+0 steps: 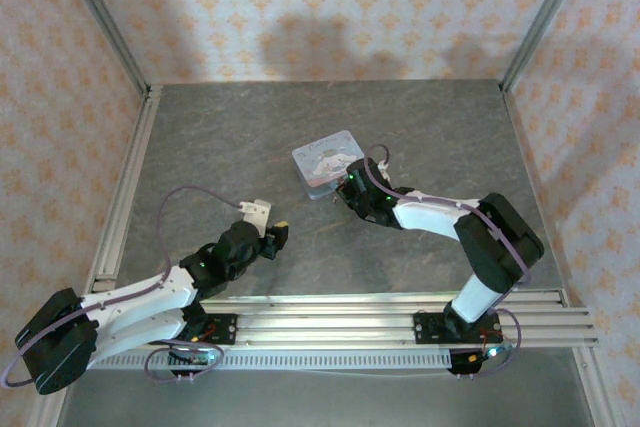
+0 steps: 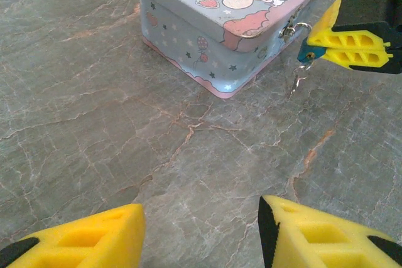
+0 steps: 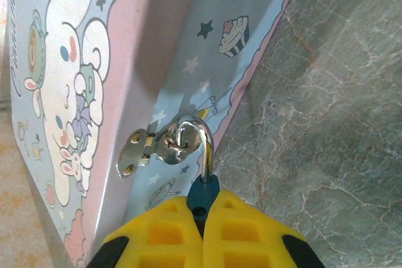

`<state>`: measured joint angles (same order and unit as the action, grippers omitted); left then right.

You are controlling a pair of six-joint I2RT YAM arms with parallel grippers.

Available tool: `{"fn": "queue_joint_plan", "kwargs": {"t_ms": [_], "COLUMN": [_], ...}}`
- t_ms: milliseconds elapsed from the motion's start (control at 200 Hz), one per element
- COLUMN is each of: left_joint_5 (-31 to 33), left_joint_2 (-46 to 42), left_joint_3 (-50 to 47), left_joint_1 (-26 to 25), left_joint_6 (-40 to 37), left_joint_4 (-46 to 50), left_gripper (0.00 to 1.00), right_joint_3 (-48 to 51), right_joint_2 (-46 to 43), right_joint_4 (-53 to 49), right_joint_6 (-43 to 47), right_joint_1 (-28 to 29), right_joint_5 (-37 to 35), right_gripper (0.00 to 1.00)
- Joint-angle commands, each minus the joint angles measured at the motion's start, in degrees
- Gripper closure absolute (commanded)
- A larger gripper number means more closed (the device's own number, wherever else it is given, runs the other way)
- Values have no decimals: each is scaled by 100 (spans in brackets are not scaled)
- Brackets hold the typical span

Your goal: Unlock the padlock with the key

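Grey marble tabletop (image 1: pixel 300 127): right gripper (image 3: pixel 202 210) clamps the tiny padlock (image 3: pixel 203 192) hooked through the cartoon tin's (image 2: pixel 188 36) clasp (image 3: pixel 141 150), left gripper (image 2: pixel 201 225) gapes empty.

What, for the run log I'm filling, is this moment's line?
left gripper: open, empty | right gripper: shut on padlock | padlock: hooked through hasp of tin
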<state>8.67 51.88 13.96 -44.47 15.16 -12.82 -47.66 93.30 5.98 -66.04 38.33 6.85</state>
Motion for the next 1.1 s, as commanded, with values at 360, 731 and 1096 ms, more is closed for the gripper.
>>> {"fn": "queue_joint_plan", "kwargs": {"t_ms": [360, 731, 1096], "left_joint_5": [214, 282, 828], "left_joint_2": [-247, -653, -878], "left_joint_3": [46, 175, 1083], "left_joint_1": [46, 48, 175], "left_joint_6": [74, 56, 167], "left_joint_4": [366, 930, 2563], "left_gripper": [48, 46, 26], "right_joint_3": [-12, -79, -345], "right_joint_2": [-139, -524, -1312], "right_joint_4": [132, -240, -1058], "right_joint_6": [-119, 56, 1365], "right_joint_1": [-9, -223, -615], "right_joint_5": [-450, -789, -300], "right_gripper": [100, 100, 100]}}
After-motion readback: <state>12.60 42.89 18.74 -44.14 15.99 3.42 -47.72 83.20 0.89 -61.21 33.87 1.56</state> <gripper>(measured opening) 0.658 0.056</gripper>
